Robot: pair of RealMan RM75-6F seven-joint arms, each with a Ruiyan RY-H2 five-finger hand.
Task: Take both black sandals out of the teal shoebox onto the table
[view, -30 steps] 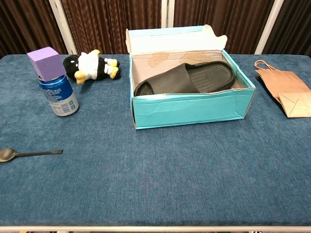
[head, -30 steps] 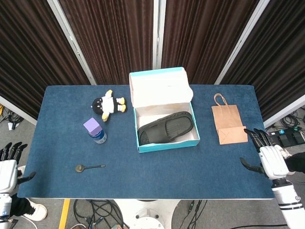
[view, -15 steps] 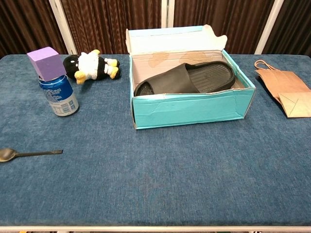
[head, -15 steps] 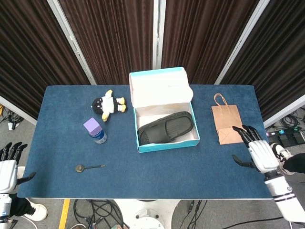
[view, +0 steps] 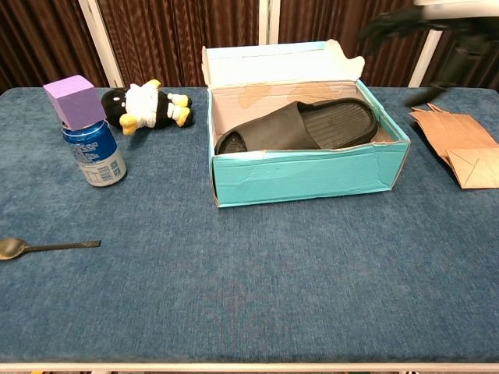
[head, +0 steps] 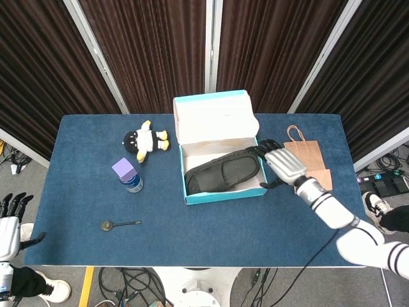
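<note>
Black sandal [head: 223,172] lying inside teal shoebox [head: 220,194], untouched. Our right hand [head: 281,165] hovering over box's right end, fingers [head: 261,149] spread, holding nothing. Our left hand [head: 7,225] hanging off table's [head: 192,224] near-left corner, fingers apart, gripping nothing.

Right hand [head: 284,166]: silver-white back, black fingers; white forearm, black band. Left hand [head: 7,227] alike.

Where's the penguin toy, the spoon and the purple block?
penguin toy [head: 146,139], head view, white belly.
spoon [view: 48,247], chest view, middle of handle.
purple block [view: 74,101], chest view, front face.
</note>
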